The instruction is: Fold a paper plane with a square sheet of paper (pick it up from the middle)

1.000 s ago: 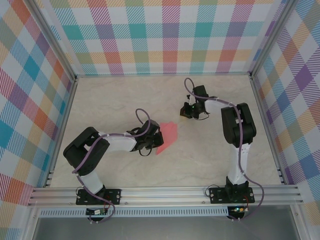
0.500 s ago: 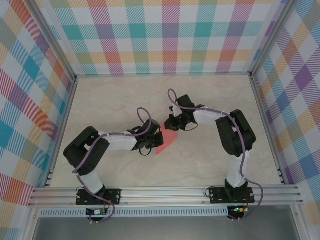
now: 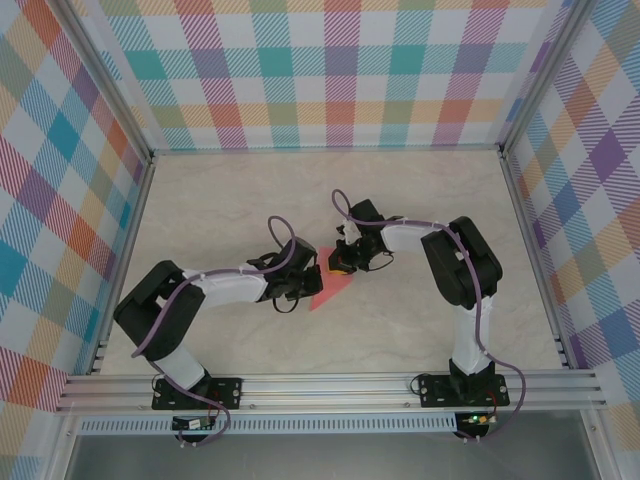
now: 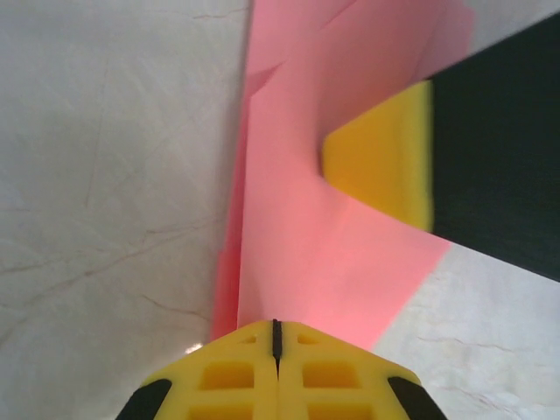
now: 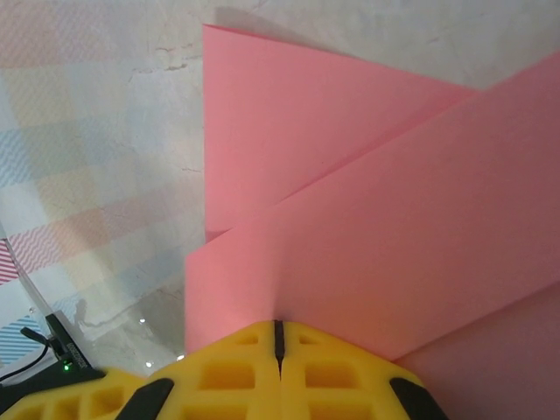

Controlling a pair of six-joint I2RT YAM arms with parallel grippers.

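Top external view: mid-table (image 3: 420,330), the square sheet of paper (image 3: 333,290) lies folded into layered pointed flaps. It isn't a slim dart yet, so I'd judge more creases remain. Both arms bend inward. The left gripper (image 3: 304,286) and right gripper (image 3: 342,265) have closed jaws, tips on the paper.

The top external camera looks steeply down from above and behind the arm bases, far enough back to take in the whole desk (image 3: 400,330). Each wrist camera faces forward past its own fingertips, the left gripper (image 4: 276,325) and the right gripper (image 5: 278,325), very near the surface. All three views share the folded pink sheet (image 3: 333,290) mid-desk.
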